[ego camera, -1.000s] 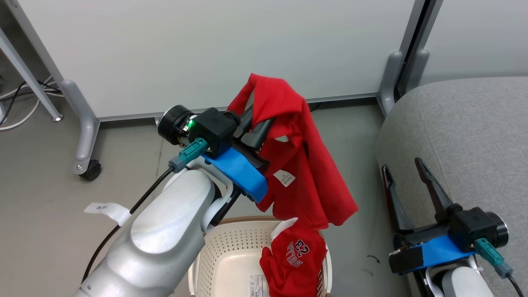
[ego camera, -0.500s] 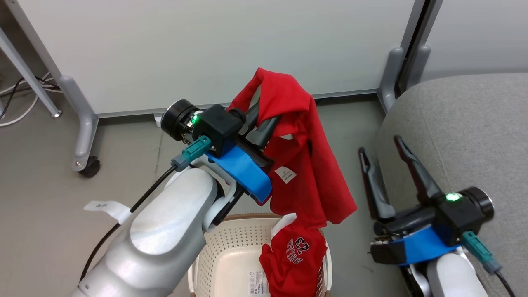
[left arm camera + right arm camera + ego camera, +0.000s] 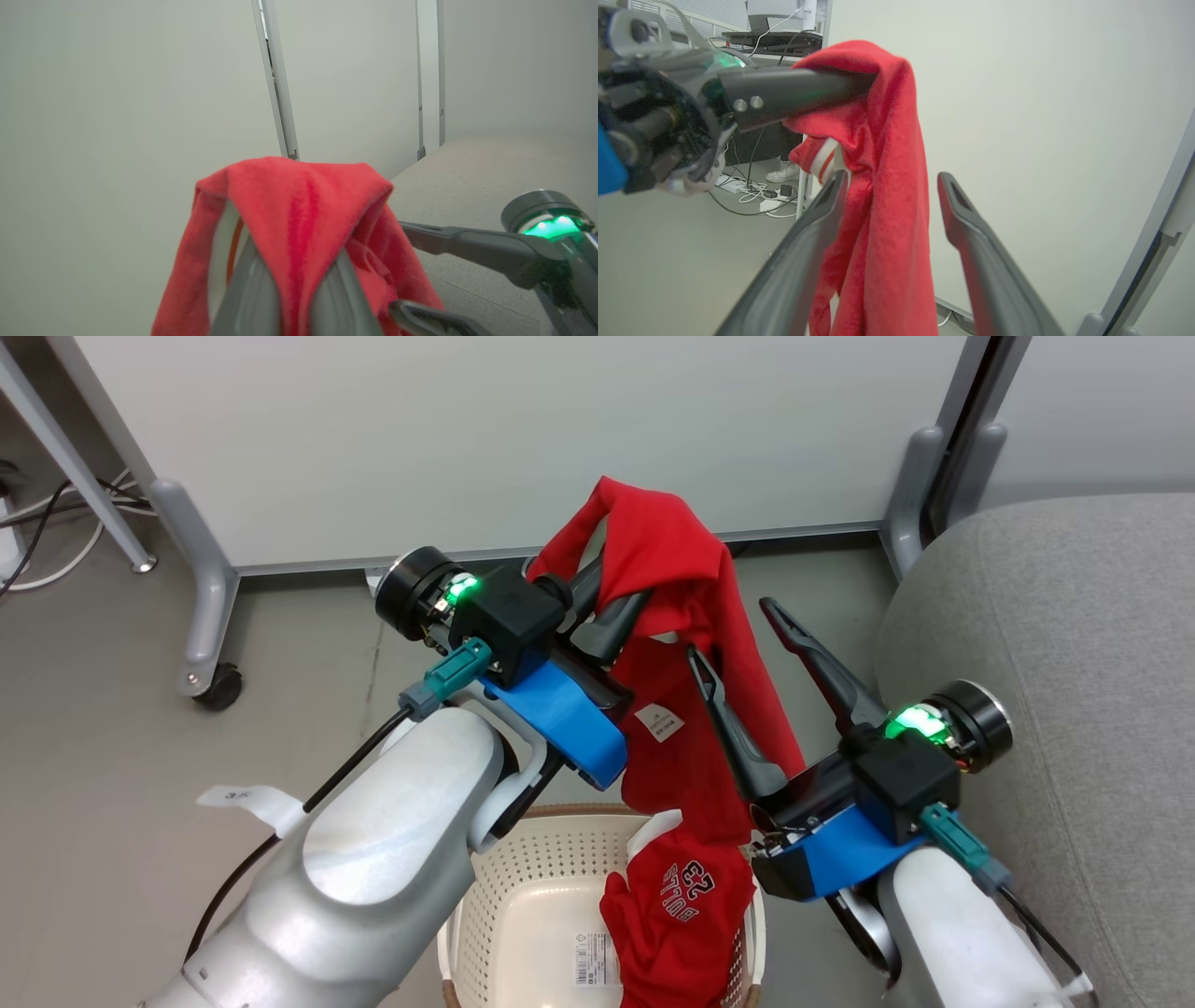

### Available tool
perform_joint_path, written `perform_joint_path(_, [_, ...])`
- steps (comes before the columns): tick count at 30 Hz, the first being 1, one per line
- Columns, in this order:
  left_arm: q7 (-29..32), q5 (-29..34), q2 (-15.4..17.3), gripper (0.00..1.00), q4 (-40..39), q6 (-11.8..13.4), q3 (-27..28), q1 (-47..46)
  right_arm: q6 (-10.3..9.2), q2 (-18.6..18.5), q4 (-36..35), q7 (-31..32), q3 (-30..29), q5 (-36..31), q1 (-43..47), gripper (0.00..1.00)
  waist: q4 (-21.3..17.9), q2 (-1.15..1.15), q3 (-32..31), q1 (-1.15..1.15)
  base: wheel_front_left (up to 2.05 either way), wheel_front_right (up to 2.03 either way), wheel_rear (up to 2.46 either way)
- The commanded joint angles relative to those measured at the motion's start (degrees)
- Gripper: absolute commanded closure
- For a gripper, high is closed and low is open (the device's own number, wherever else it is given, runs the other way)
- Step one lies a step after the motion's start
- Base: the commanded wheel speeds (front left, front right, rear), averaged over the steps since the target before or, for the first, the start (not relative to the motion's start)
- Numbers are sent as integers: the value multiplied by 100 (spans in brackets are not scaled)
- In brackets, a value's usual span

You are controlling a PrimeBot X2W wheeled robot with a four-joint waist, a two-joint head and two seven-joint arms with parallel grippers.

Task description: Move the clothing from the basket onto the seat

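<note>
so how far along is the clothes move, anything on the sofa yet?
Done: nothing; the visible part of the sofa carries no clothing. In hand: the left gripper is shut on the plain red garment, raised above the basket; the open right gripper straddles the hanging cloth. Left: placing it, then the BULLS 23 garment lying in the basket.

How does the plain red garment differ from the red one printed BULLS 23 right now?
The plain red garment with a small white tag hangs in the air, pinched by the left pincer; the red garment printed BULLS 23 lies slumped in the cream perforated plastic basket. The open right pincer straddles the plain one; nothing grips the printed one. Both are soft red cloth, neither on the grey fabric sofa.
</note>
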Motion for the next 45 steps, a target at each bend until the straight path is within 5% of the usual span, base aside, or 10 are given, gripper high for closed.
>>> perform_joint_path(1, [-30,27,-18,100,-22,22,-13,-111,3,-23,206,-18,27,-81,-152,0,41,0,33,0,0,0,0])
perform_joint_path(13, [-69,36,-118,100,-47,1,-168,-206,3,-23,1575,-17,46,61,-790,0,154,0,151,0,0,0,0])
perform_joint_path(14, [-71,33,-125,100,-46,0,-184,-206,3,-22,1648,-17,61,137,-811,10,158,0,155,0,0,0,0])
perform_joint_path(15, [-73,31,-128,100,-44,-4,-201,-205,3,-22,1694,-18,86,173,-848,75,161,0,158,0,0,0,0])
perform_joint_path(16, [-67,29,-133,100,-42,-6,-217,-205,3,-22,1760,-17,121,231,-872,100,163,0,158,0,0,0,0])
perform_joint_path(35, [-117,10,-103,100,74,55,-283,-195,3,-22,1730,-18,152,424,-882,100,132,0,156,0,0,0,0])
perform_joint_path(36, [-125,23,-106,97,73,69,-279,-191,3,-22,1728,-18,148,435,-883,100,132,0,156,0,0,0,0])
perform_joint_path(38, [-117,29,-114,0,89,99,-306,-158,3,-22,1721,-18,127,443,-887,100,134,0,157,0,0,0,0])
perform_joint_path(45, [-124,74,-95,0,77,160,-413,-25,3,-22,1695,-18,-55,504,-870,100,125,0,167,0,0,0,0])
